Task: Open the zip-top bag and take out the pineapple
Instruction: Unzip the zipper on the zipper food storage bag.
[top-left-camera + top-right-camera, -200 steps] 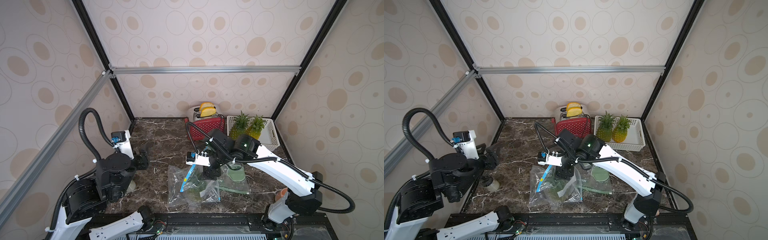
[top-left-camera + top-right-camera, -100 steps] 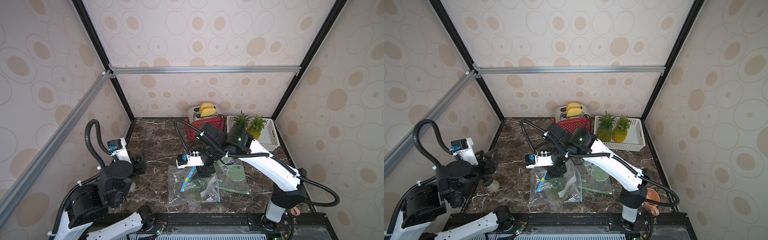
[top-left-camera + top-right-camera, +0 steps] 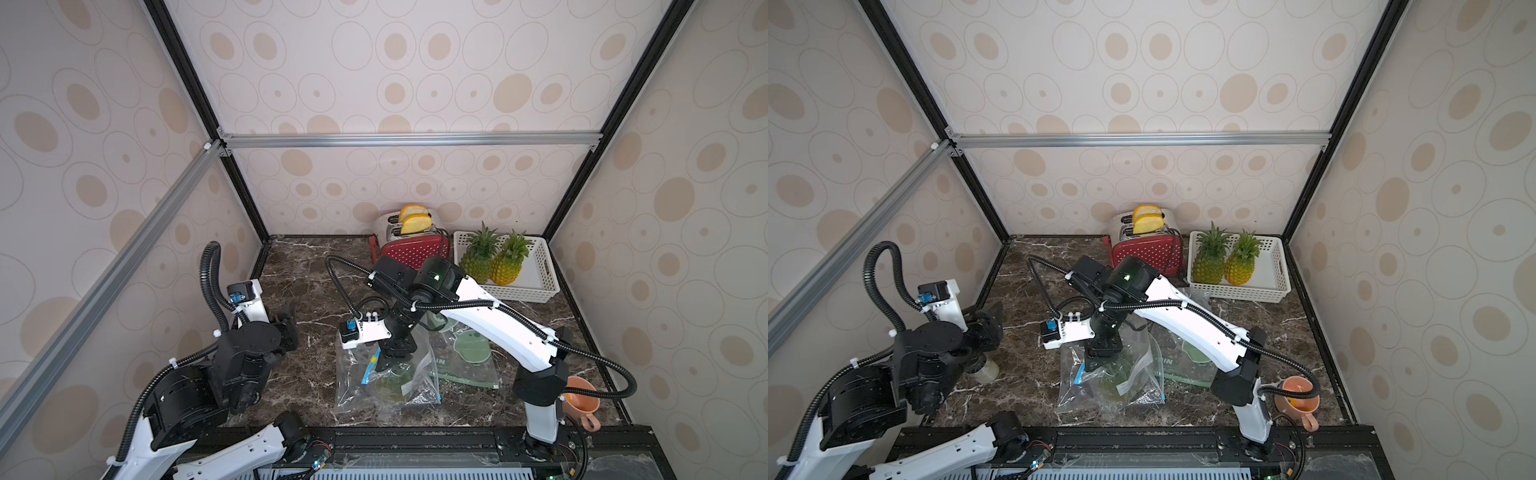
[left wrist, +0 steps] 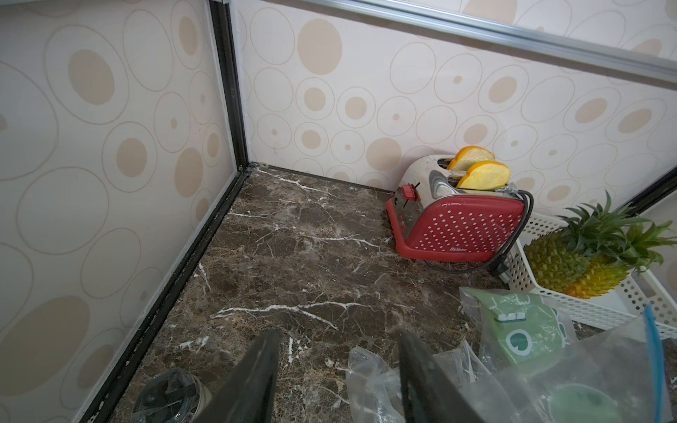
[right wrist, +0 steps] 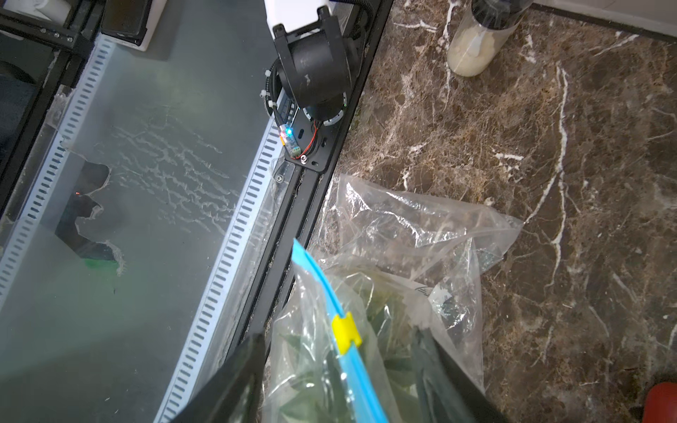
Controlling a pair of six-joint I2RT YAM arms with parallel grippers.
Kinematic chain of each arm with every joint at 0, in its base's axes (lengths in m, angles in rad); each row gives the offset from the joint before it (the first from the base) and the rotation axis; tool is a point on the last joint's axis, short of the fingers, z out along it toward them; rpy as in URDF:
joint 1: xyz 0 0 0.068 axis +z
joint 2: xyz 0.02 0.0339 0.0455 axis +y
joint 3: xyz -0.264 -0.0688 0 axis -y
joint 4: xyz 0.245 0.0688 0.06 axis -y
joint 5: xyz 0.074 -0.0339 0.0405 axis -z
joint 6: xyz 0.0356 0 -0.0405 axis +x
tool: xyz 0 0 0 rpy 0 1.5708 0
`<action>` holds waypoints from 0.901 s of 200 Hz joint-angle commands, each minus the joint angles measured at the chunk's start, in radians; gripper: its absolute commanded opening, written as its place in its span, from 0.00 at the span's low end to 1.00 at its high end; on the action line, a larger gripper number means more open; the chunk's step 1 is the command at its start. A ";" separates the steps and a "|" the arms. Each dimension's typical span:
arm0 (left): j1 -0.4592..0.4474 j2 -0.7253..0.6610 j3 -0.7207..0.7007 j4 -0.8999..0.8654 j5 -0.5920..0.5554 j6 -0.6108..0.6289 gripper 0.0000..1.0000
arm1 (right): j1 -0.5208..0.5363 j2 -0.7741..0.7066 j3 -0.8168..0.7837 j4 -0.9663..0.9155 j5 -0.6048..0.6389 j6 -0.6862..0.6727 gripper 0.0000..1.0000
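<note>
Pineapple (image 3: 391,390) in zip-top bag (image 3: 352,395); pineapples (image 3: 478,266) in basket (image 3: 528,294)

My arms (image 3: 490,316) are white shells between black joints, each trailed by a ribbed black hose (image 3: 203,272). A green light (image 3: 435,276) glows on one joint; my fingers (image 5: 227,381) are flat black.

Midway along the front edge of the table (image 3: 316,291): bag (image 3: 386,382), pineapple (image 3: 392,386) inside. Just right of it: pouch (image 3: 469,353). Against the back edge: toaster (image 3: 415,249). Back right corner: basket (image 3: 536,286) holding two pineapples (image 3: 478,266). Front right corner: cup (image 3: 582,405). By the left edge: jar (image 3: 984,370).
</note>
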 commanded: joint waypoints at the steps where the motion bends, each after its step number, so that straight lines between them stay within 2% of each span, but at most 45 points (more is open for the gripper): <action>1: -0.002 -0.019 -0.006 -0.016 -0.001 -0.038 0.55 | 0.013 0.031 0.051 -0.058 -0.022 -0.027 0.66; 57: -0.002 -0.051 -0.025 -0.026 -0.007 -0.046 0.54 | 0.017 0.056 0.046 -0.092 -0.022 -0.031 0.61; 76: -0.003 -0.058 -0.030 -0.030 -0.008 -0.049 0.54 | 0.017 0.061 0.043 -0.095 -0.010 -0.021 0.57; 88: -0.002 -0.061 -0.034 -0.032 -0.007 -0.048 0.54 | 0.018 0.068 0.043 -0.096 0.001 -0.010 0.51; 113: -0.002 -0.070 -0.038 -0.038 -0.007 -0.048 0.54 | 0.018 0.078 0.043 -0.080 0.021 0.015 0.33; 139: -0.001 -0.076 -0.040 -0.042 -0.001 -0.047 0.54 | 0.020 0.067 0.046 -0.060 0.048 0.040 0.22; 180: -0.002 -0.031 -0.042 -0.020 0.098 -0.012 0.55 | 0.021 0.014 0.043 0.030 0.235 0.136 0.00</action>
